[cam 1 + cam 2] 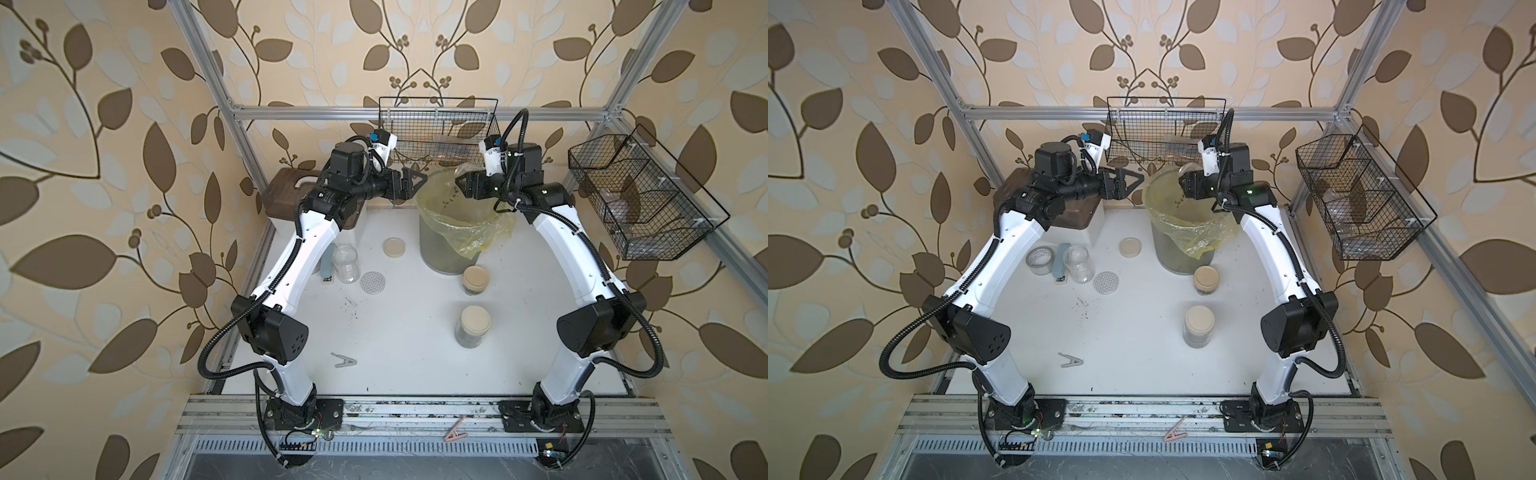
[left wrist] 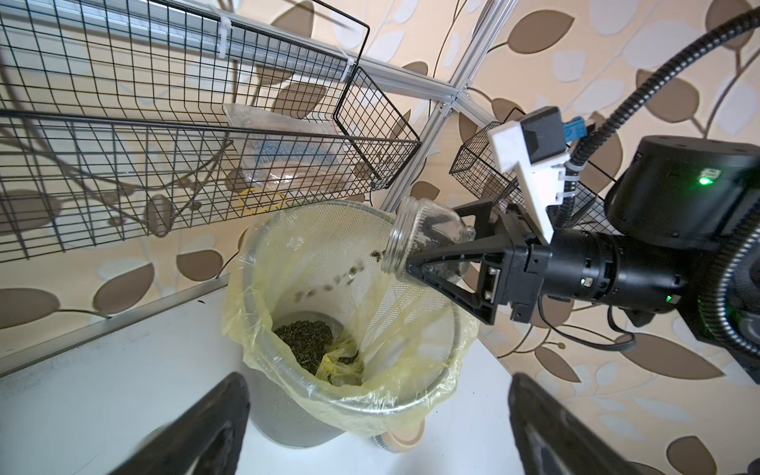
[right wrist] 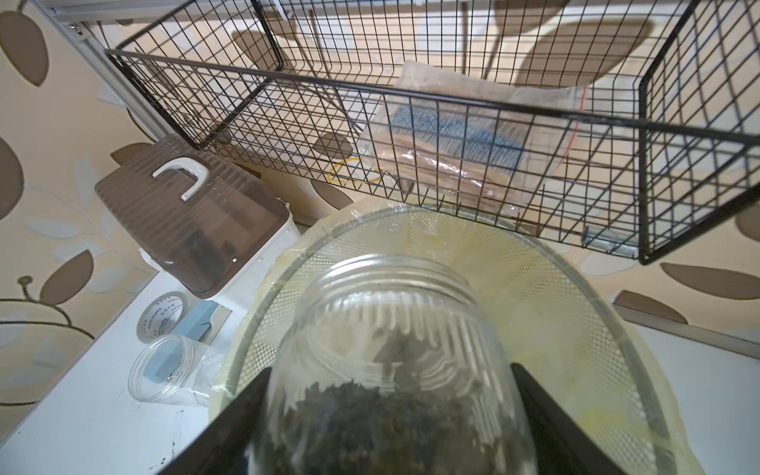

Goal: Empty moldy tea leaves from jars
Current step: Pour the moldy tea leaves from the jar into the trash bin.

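My right gripper (image 1: pixel 459 183) is shut on an open glass jar (image 2: pixel 411 222), tipped mouth-down over the grey bin (image 1: pixel 440 253) with the yellow liner. Moldy tea leaves (image 2: pixel 353 269) fall from its mouth onto a heap (image 2: pixel 304 341) in the bin; more remain in the jar (image 3: pixel 382 411). My left gripper (image 1: pixel 419 180) hangs open and empty just left of the bin's rim. An empty open jar (image 1: pixel 346 264) stands at the left. Two closed jars with beige lids (image 1: pixel 475 280) (image 1: pixel 473 326) stand in front of the bin. A beige lid (image 1: pixel 395 247) and a dotted lid (image 1: pixel 372 282) lie loose.
A wire basket (image 1: pixel 436 124) hangs just behind the bin, another (image 1: pixel 636 195) on the right rail. A brown-lidded box (image 3: pixel 193 230) sits at the back left, a tape roll (image 1: pixel 1039 259) near the empty jar. Clips lie at the front (image 1: pixel 344 360) (image 1: pixel 455 434).
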